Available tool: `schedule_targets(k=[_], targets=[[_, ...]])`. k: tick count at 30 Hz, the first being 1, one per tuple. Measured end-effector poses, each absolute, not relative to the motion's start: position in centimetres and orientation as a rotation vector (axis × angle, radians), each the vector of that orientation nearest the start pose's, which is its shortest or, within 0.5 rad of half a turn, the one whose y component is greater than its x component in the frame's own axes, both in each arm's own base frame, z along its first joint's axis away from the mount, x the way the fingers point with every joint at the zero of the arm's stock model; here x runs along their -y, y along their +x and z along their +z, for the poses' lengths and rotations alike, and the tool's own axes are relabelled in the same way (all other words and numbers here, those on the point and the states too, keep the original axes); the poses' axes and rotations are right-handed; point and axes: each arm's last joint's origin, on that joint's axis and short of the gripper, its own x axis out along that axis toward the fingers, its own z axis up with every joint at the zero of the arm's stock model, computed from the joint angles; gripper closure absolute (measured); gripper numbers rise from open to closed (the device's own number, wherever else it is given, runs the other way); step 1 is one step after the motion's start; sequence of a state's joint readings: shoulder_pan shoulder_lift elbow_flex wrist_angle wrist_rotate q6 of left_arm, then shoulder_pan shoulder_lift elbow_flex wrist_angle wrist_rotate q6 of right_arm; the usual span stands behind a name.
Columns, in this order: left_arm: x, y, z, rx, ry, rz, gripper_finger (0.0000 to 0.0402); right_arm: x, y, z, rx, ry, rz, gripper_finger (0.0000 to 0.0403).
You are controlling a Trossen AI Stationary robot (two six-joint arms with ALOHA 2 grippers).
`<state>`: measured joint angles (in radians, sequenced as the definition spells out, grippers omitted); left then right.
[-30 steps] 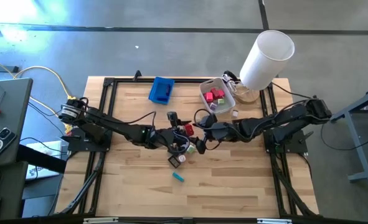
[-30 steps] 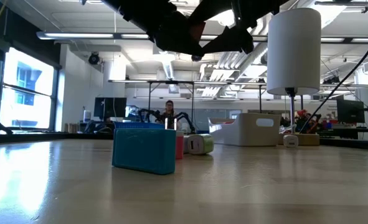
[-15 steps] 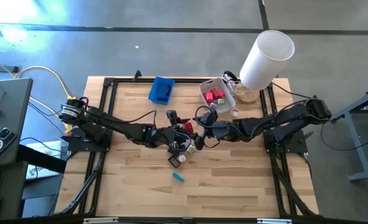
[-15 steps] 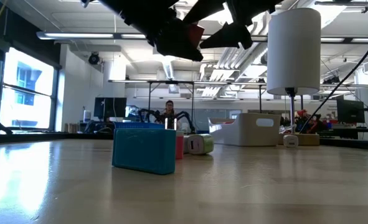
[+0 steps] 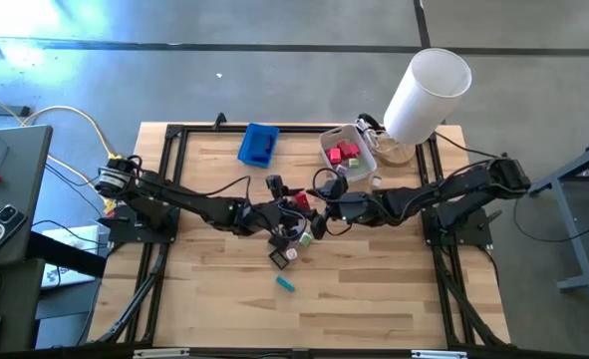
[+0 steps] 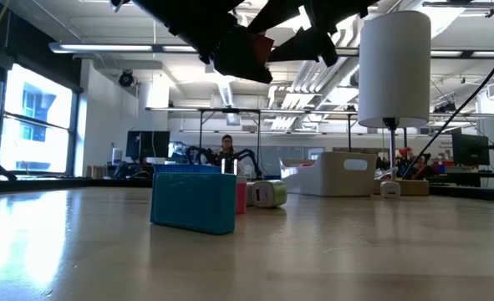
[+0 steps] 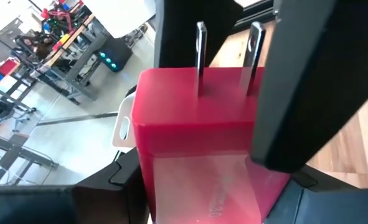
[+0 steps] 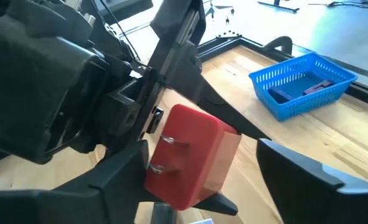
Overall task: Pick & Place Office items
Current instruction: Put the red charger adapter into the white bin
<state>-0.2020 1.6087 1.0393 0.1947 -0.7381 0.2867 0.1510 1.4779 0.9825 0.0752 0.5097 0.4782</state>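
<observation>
My left gripper (image 5: 294, 210) is shut on a red plug block (image 7: 196, 124) with two metal prongs, held in the air over the table's middle; the block also shows red in the low view (image 6: 264, 42). My right gripper (image 5: 316, 218) is open and faces it from the right, one finger on either side of the red block (image 8: 199, 155). Whether those fingers touch it I cannot tell. More office items lie on the wood just nearer: a black piece (image 5: 278, 258), a pink-and-white piece (image 5: 292, 253), a teal piece (image 5: 286, 284). My left gripper pinches the red block by two opposite side faces (image 7: 246, 134) between its two fingers (image 7: 302, 93). The fingers come in about level from the table's left. The block is lifted clear of the table, and its prongs (image 7: 200, 56) point away from the wrist toward my right arm.
A blue tray (image 5: 259, 145) holding a dark piece sits near the far edge. Right of it is the white bin (image 5: 359, 160) with red and pink pieces. A tall white cylinder (image 5: 429, 95) stands at the far right corner. A black item (image 5: 274, 185) lies just nearer than the grippers.
My right gripper has moved up and toward the far edge, closing in on the red block until its open fingers stand around it. My left gripper has kept its hold on the block and stayed almost in place.
</observation>
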Motion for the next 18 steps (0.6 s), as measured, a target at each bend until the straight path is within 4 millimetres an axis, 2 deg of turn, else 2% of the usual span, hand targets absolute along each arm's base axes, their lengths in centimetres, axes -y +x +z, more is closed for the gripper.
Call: schedule_targets(k=[6, 13, 18], targets=[[5.13, 34.84, 25.25, -0.41, 0.429, 0.484, 0.0186, -2.98, 32.38, 26.39, -0.323, 0.343, -0.414, 0.0178], [5.04, 34.8, 25.26, -0.41, 0.432, 0.518, 0.019, -2.9, 32.38, 26.42, -0.314, 0.35, -0.432, 0.0282], [4.97, 34.73, 25.3, -0.411, 0.44, 0.568, 0.019, -2.86, 32.36, 26.39, -0.323, 0.329, -0.431, 0.0291]])
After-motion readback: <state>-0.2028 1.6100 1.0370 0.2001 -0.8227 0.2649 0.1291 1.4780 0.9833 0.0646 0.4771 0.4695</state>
